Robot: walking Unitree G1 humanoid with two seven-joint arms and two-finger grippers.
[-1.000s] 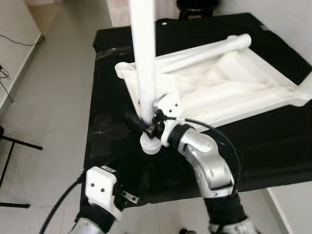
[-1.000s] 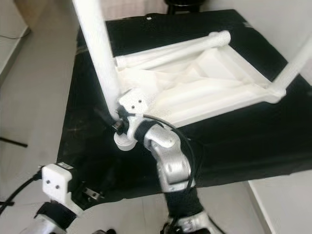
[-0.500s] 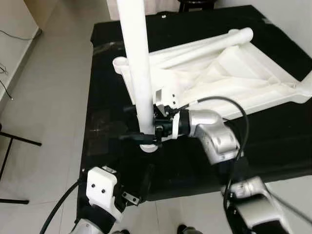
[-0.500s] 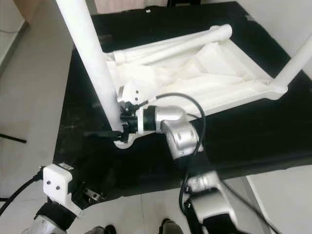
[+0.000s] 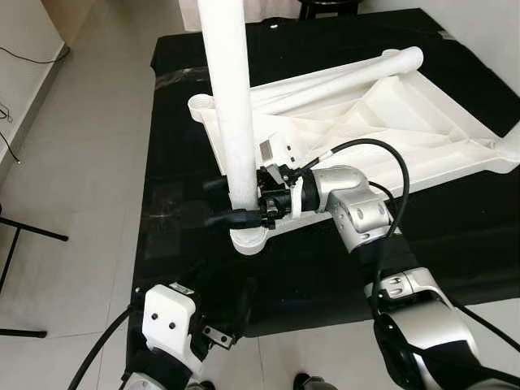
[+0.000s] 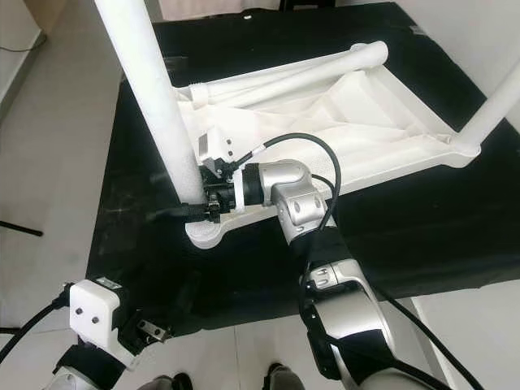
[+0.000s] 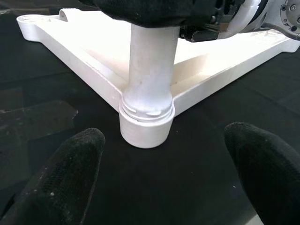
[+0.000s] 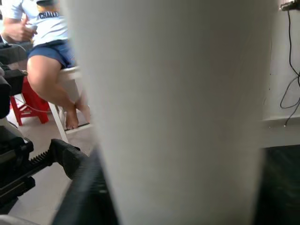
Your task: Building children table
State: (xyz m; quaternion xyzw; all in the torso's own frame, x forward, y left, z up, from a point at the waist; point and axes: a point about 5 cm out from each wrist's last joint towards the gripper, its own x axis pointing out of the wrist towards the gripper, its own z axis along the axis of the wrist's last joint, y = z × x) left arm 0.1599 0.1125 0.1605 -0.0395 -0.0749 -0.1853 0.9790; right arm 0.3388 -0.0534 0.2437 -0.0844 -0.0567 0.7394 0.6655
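tabletop (image 5: 382, 122) lies upside down on the black cloth (image 5: 179, 122). upright white leg (image 5: 231, 106) stands in its near corner socket, grasped low by the right gripper (image 5: 236, 203). left gripper (image 7: 161, 173), fingers spread, hangs just before that socket.

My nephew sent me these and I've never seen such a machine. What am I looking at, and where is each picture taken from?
It is a walking robot with two silver arms. Two pictures come from cameras on its head, looking down; the other two come from a camera on each wrist. A white plastic children's table lies upside down on a black cloth. One white leg stands upright in a corner socket. The right hand has its black fingers around that leg, low down near the socket. The left hand waits open nearby, holding nothing. A seated person shows in the right wrist picture.
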